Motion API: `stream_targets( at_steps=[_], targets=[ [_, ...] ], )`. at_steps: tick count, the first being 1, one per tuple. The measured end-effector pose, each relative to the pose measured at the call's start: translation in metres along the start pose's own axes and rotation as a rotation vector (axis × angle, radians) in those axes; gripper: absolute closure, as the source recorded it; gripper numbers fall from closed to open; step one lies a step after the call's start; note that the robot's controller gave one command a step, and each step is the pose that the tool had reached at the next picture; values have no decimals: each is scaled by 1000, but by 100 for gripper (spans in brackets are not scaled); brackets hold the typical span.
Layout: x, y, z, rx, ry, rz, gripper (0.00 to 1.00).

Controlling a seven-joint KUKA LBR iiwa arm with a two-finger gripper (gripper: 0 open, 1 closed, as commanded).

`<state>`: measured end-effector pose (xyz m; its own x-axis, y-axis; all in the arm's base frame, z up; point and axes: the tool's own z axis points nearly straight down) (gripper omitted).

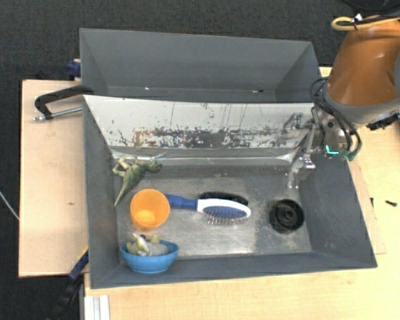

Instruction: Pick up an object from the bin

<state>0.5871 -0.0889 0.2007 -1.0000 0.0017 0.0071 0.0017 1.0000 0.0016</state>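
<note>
My gripper (304, 151) hangs over the right side of the bin, near the back wall, with nothing seen in it. Just below it on the bin floor lies a black round disc-shaped thing (285, 216), apart from the gripper. To the left of the disc a hairbrush (217, 210) with a blue handle and a white head lies flat. A black oval thing (224, 197) sits right behind the brush head.
An orange cup (149, 209) stands at the left, touching the brush handle. A blue bowl (149, 257) holding small pale bits sits in the front left corner. A green dinosaur toy (133, 172) lies at the back left. The arm's orange cover is at the upper right.
</note>
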Motion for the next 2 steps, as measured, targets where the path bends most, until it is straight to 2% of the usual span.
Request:
stream_targets(
  at_steps=[1,2],
  targets=[
    [22,-46,115,-5,-8,-93,0],
    [20,-48,109,3,-11,-100,100]
  ],
)
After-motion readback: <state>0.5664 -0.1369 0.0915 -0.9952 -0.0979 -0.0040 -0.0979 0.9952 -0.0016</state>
